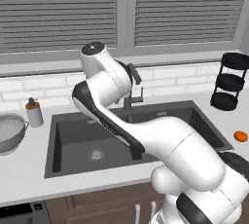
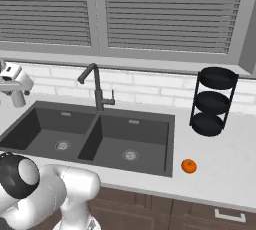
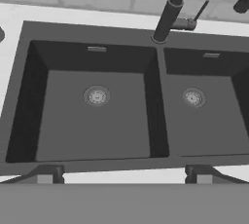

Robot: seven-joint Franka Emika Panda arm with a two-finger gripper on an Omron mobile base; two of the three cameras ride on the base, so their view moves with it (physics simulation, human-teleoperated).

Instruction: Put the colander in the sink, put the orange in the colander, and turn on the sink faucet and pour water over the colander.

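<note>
While the empty gripper [image 3: 124, 174] hung wide open above the sink [image 3: 160, 121], the colander [image 1: 10, 131] sat far left on the counter, so a hasty reach risked clipping the soap dispenser [image 1: 33, 112].

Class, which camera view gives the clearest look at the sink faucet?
The right base view: the faucet stands whole and unobstructed behind the sink divider. In the left base view the arm hides part of it; the hand view cuts off its spout.

Glossy white arm [image 1: 170, 142], dark joints
</note>
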